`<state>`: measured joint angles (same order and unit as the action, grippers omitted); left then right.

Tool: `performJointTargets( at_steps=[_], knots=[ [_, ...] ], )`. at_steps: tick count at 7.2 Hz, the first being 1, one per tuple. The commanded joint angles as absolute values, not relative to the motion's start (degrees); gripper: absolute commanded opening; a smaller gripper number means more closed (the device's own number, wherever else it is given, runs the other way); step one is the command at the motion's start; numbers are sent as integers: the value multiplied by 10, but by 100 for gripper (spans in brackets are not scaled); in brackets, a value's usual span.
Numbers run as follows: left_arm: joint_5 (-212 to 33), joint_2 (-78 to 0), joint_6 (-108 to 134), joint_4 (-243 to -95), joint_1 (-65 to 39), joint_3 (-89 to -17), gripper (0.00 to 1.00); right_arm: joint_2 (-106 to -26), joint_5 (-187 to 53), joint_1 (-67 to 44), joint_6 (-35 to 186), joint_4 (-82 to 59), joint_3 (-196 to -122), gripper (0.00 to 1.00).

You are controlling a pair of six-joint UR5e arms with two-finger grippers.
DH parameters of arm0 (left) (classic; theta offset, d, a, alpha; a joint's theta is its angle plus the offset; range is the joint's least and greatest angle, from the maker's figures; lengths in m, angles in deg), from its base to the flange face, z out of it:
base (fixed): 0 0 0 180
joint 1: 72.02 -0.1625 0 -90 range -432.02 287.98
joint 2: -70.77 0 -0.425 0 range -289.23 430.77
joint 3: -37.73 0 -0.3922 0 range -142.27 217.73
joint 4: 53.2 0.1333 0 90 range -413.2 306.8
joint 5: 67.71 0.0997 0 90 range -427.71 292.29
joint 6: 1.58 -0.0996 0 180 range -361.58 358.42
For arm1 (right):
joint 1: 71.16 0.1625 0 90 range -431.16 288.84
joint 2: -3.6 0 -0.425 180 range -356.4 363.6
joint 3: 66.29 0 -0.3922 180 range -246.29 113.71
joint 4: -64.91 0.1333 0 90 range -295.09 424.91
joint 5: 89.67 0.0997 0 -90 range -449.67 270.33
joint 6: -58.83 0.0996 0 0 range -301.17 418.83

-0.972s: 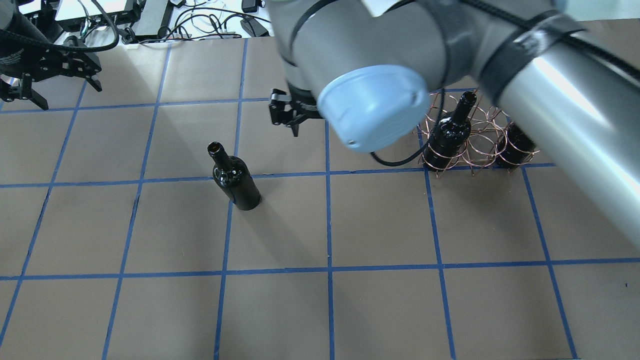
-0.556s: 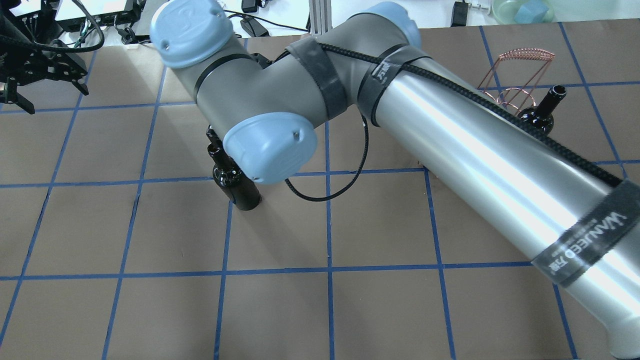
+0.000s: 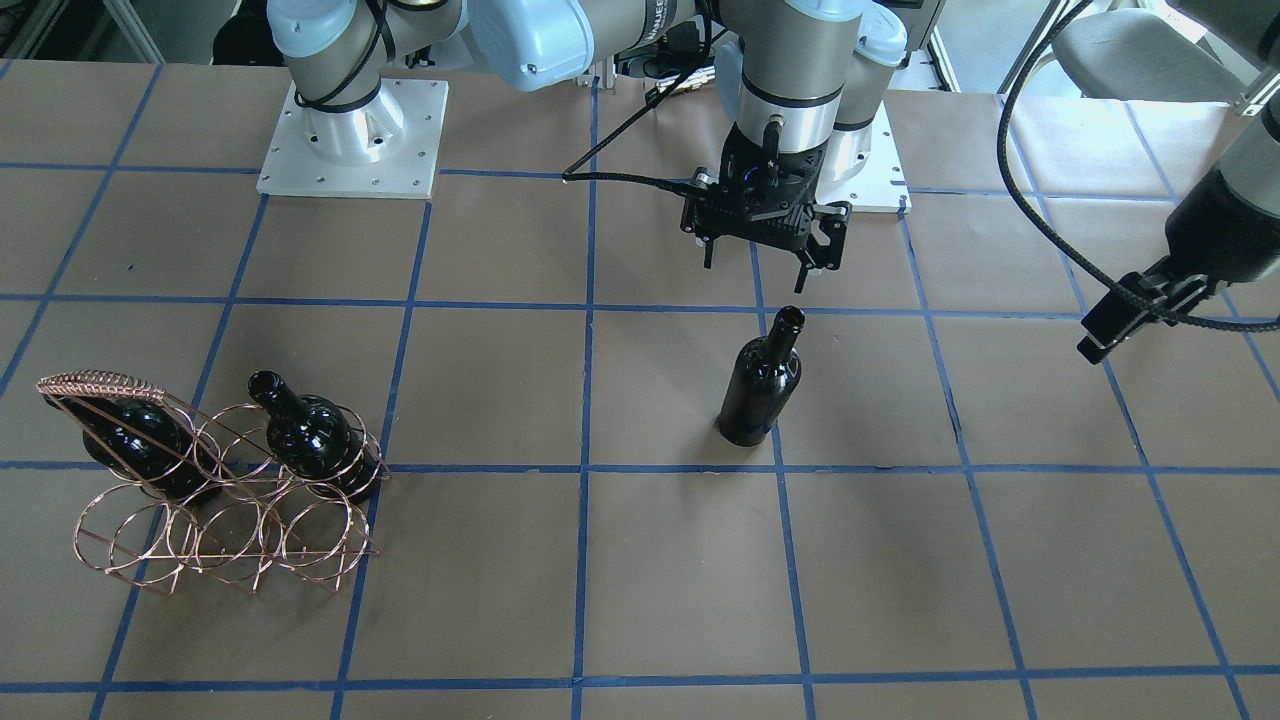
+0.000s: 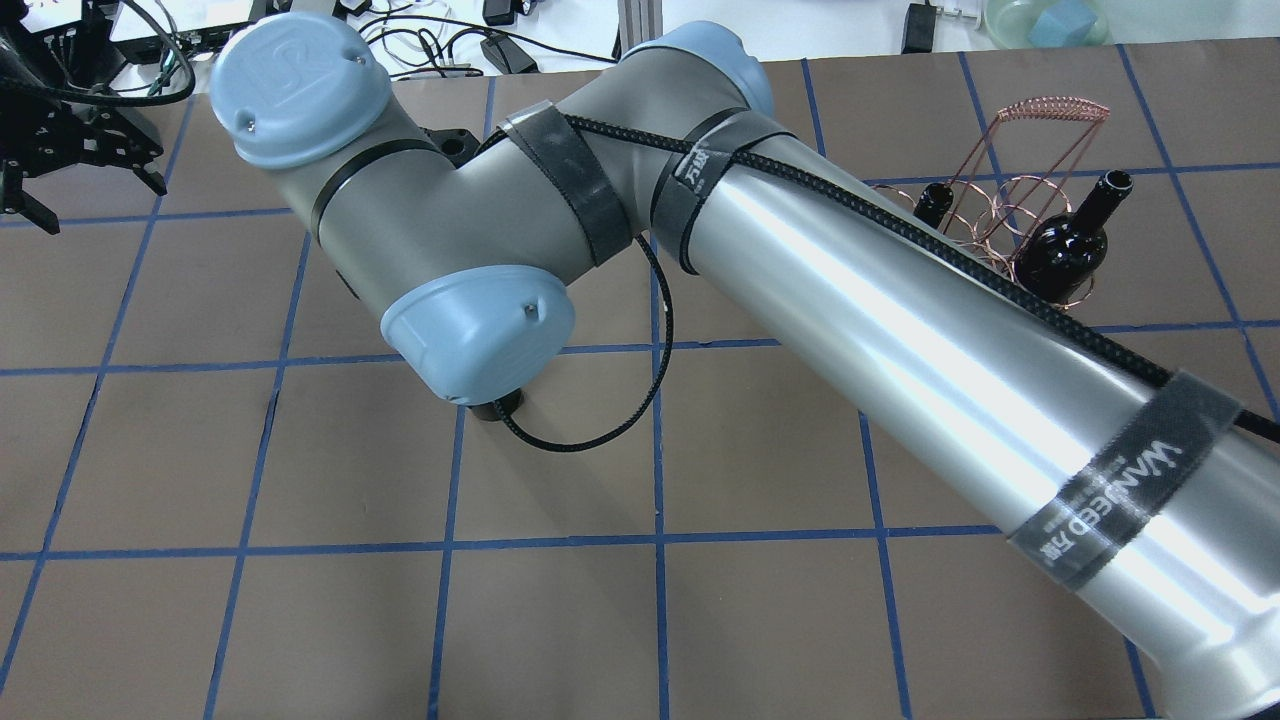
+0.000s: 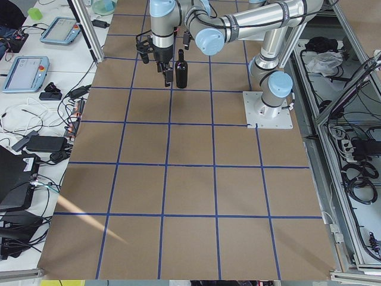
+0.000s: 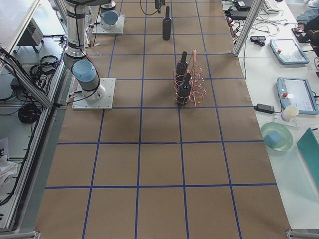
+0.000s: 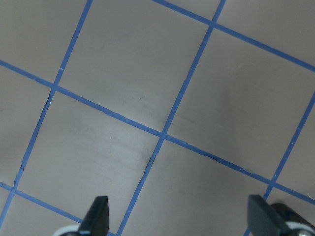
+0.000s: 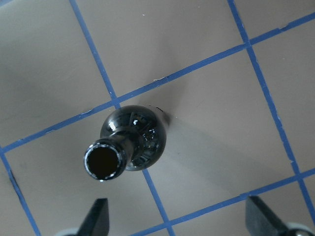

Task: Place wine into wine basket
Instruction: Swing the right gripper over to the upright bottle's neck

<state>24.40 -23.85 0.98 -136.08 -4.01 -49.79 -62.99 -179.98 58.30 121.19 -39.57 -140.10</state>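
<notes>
A black wine bottle (image 3: 760, 385) stands upright and alone on the table; the right wrist view shows it from above (image 8: 130, 142). In the overhead view my right arm hides all but its base (image 4: 497, 407). My right gripper (image 3: 768, 262) is open and empty, above the bottle and a little toward the robot's side. The copper wine basket (image 3: 220, 490) holds two more black bottles (image 3: 135, 440) (image 3: 310, 430); it also shows in the overhead view (image 4: 1010, 190). My left gripper (image 4: 90, 195) is open and empty at the table's far left.
The brown table (image 3: 600, 560) carries a blue tape grid. My right arm's long link (image 4: 900, 330) stretches across the table from the right. Cables and devices (image 4: 420, 40) lie beyond the far edge. Both arm bases (image 3: 350, 130) stand at the robot's side.
My right arm has swung left, away from the basket, and its wrist now sits over the lone bottle, hiding it in the overhead view. The left gripper has drifted slightly left.
</notes>
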Motion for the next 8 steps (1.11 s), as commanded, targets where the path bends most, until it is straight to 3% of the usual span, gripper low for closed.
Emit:
performJointTargets(
  at_steps=[1,8],
  knots=[
    [244,-239,10,-1361,-41,-501,100,-604,-1793,589,1233,-466,-1399,96],
    [239,-241,10,-1357,-41,-503,100,-586,-1827,588,1142,-479,-1398,90]
  ],
)
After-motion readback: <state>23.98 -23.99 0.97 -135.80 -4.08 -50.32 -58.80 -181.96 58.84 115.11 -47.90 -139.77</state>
